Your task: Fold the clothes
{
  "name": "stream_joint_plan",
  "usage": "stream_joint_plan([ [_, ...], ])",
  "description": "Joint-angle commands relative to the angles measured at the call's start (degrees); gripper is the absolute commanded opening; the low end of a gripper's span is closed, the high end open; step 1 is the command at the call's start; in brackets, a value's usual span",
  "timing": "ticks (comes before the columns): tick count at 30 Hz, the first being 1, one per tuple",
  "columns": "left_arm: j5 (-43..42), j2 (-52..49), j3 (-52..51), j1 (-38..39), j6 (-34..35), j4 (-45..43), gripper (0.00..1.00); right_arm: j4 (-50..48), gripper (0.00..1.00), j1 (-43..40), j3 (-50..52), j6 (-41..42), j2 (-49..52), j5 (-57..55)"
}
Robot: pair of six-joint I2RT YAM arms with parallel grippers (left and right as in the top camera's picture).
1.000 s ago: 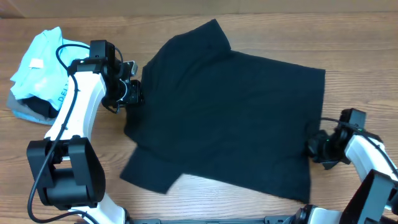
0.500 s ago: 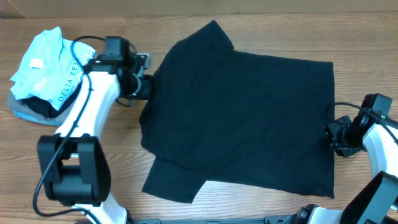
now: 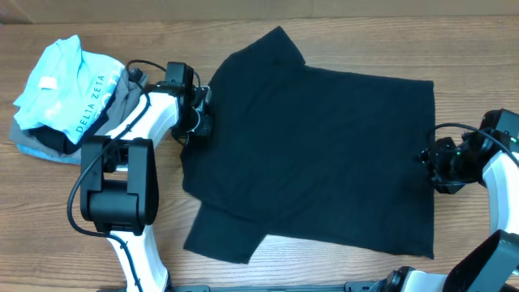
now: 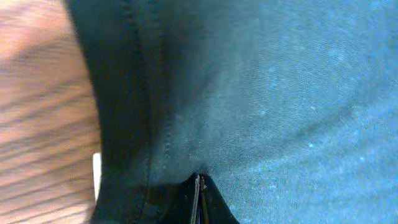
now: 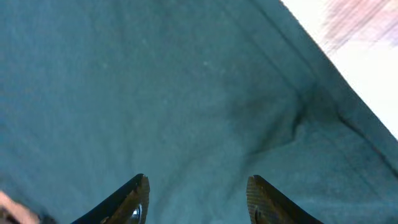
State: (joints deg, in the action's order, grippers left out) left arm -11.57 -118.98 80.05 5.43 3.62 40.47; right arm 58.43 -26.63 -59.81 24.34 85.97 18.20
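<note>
Since the black T-shirt [image 3: 316,154] lies spread flat on the table [image 3: 32,227], opposite edges are worked: left gripper [image 3: 200,122] is pinched closed on collar-side fabric, right gripper [image 5: 198,186] held open over the hem, empty; smoothing is presumed.

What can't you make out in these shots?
Grey garment: overhead, mostly under the blue shirt.
Left tool: overhead, its tips lost against the black T-shirt.
White patch: left wrist, blurred, half under the hem.
Right arm: overhead, cut off by the frame edge.
</note>
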Motion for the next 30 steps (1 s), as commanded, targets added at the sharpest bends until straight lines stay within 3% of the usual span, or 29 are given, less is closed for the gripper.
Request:
stream_joint_plan([
  [1, 10.5, -3.1, 0.4, -4.5, 4.9, 0.3, 0.04, -0.8, 0.57, 2.4, 0.5, -2.1, -1.0, 0.7],
  [6, 9.8, -2.4, 5.8, -8.4, 5.4, 5.2, 0.05, -4.4, 0.56, 5.7, 2.9, -1.9, -0.9, -0.1],
  [9, 5.9, -1.2, 9.9, -9.2, 1.9, 8.7, 0.15, -6.7, 0.55, 6.9, 4.3, -1.9, -0.9, -0.1],
  [13, -3.1, 3.3, 16.2, -9.0, -3.3, 13.7, 0.27, -12.1, 0.39, 7.1, 5.7, -1.6, -0.7, -1.9],
  [18, -5.6, 11.3, 20.3, -9.0, -3.8, 21.4, 0.34, -15.5, 0.37, 7.1, 7.0, -1.6, 0.9, -1.3],
  [26, -5.4, 18.6, 19.7, -9.0, 4.6, 43.2, 0.36, -15.1, 0.48, 7.1, 7.4, -1.6, 2.4, 0.6],
  [30, -3.8, 18.6, 16.2, -9.0, 5.1, 45.5, 0.36, -15.5, 0.54, 7.1, 7.4, -1.1, 2.4, 1.0],
])
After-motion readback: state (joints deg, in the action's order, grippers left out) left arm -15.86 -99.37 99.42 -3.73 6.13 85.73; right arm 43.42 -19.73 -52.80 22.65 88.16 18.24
